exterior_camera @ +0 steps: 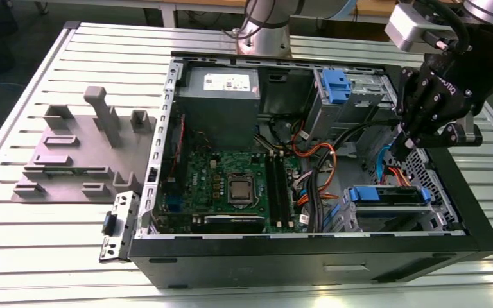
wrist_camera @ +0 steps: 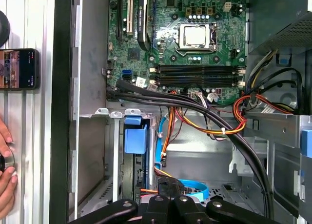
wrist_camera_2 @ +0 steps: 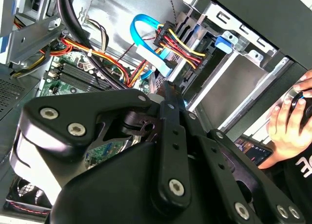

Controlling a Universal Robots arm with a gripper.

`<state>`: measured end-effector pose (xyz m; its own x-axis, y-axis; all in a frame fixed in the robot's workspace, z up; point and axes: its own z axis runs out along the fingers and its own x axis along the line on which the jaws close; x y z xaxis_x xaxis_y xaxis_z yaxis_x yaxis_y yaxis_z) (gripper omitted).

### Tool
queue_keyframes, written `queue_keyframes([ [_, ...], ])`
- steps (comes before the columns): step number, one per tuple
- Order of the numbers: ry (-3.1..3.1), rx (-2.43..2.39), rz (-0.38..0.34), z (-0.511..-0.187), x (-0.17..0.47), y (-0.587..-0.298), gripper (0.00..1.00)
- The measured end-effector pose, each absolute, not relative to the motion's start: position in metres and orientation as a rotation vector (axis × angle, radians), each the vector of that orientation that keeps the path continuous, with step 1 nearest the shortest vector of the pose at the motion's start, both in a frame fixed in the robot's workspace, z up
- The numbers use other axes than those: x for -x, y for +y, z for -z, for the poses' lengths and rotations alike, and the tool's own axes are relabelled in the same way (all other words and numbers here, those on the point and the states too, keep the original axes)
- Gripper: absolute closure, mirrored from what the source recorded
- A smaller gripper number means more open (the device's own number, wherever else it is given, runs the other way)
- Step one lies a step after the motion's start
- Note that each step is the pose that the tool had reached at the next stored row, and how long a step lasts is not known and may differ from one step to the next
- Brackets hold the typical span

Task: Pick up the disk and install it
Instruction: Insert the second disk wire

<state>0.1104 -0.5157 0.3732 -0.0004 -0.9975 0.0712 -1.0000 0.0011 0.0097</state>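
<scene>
The disk (exterior_camera: 388, 195) lies inside the drive cage at the near right corner of the open computer case (exterior_camera: 315, 247). Its blue end tab faces the middle of the case, and the first wrist view shows that tab (wrist_camera: 135, 136) (wrist_camera_2: 223, 42). My gripper (exterior_camera: 398, 146) hangs fingers-down over the case's right side, just above and behind the cage and apart from the disk. The fingers (wrist_camera_2: 167, 90) are closed together with nothing between them. Most of the disk's body is hidden by the cage's metal.
Orange, black and blue cables (exterior_camera: 315, 154) run between gripper and motherboard (exterior_camera: 229, 186). A grey power-supply box (exterior_camera: 221, 90) and another blue caddy (exterior_camera: 336, 86) sit at the back. A grey fixture (exterior_camera: 75, 147) stands left of the case. A person's hand (wrist_camera_2: 287, 121) and a phone (wrist_camera: 18, 69) are outside the case.
</scene>
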Motion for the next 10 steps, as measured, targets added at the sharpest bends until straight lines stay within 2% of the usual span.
queue_keyframes([
  [10, -2.181, -2.179, -0.068, -0.372, -0.114, -0.504, 0.89],
])
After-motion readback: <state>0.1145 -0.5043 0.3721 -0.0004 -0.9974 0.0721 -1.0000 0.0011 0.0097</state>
